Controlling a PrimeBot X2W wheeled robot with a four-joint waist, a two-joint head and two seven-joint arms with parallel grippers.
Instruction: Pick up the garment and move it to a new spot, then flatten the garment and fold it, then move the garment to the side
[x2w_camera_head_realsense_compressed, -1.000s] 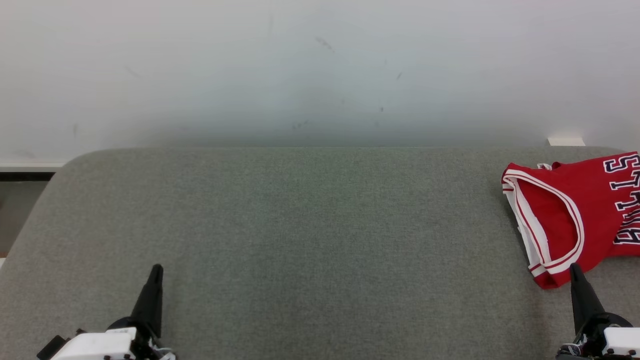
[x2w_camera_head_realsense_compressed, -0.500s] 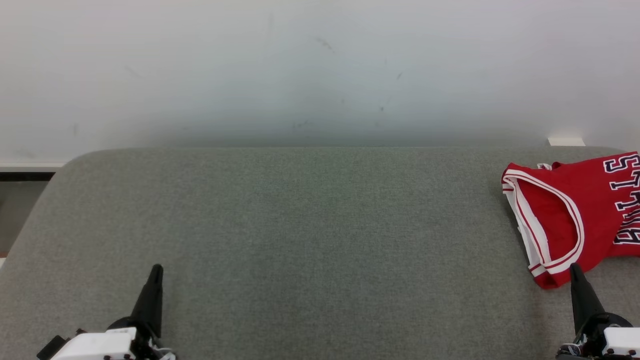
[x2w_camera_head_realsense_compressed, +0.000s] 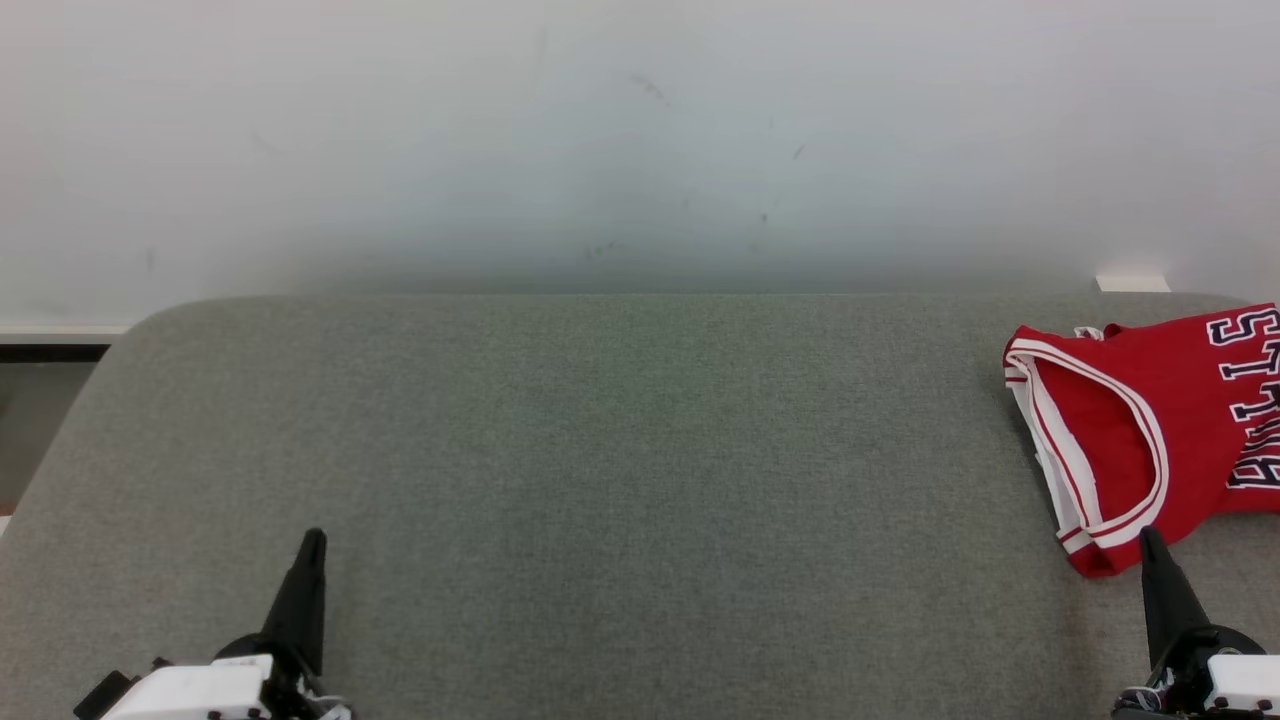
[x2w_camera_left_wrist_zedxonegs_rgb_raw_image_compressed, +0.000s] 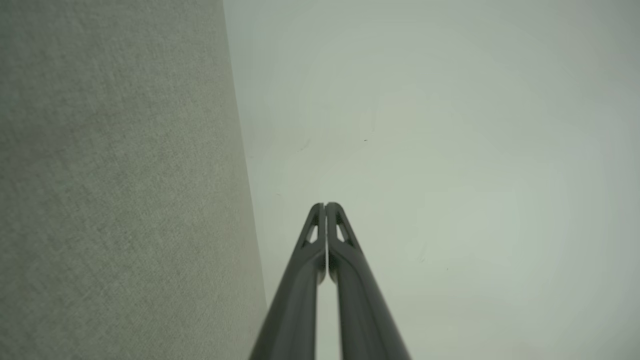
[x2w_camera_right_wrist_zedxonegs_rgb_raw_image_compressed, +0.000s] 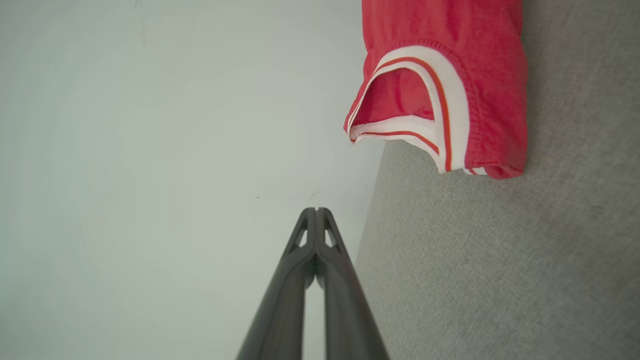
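A red jersey (x2w_camera_head_realsense_compressed: 1140, 430) with white and red trim and dark lettering lies folded at the far right of the grey fabric surface (x2w_camera_head_realsense_compressed: 620, 480), running off the head view's right edge. Its armhole trim also appears in the right wrist view as the jersey (x2w_camera_right_wrist_zedxonegs_rgb_raw_image_compressed: 450, 85). My right gripper (x2w_camera_head_realsense_compressed: 1150, 540) is shut and holds nothing, its tip just below the jersey's near corner. In the right wrist view the right gripper (x2w_camera_right_wrist_zedxonegs_rgb_raw_image_compressed: 316, 210) has its fingers pressed together. My left gripper (x2w_camera_head_realsense_compressed: 314, 540) sits at the lower left, far from the jersey. The left gripper (x2w_camera_left_wrist_zedxonegs_rgb_raw_image_compressed: 325, 205) is shut and holds nothing.
A pale wall (x2w_camera_head_realsense_compressed: 640, 140) rises behind the grey surface. The surface's left edge curves down toward a dark strip and floor (x2w_camera_head_realsense_compressed: 40, 400). A small white object (x2w_camera_head_realsense_compressed: 1132, 283) sits at the back right by the wall.
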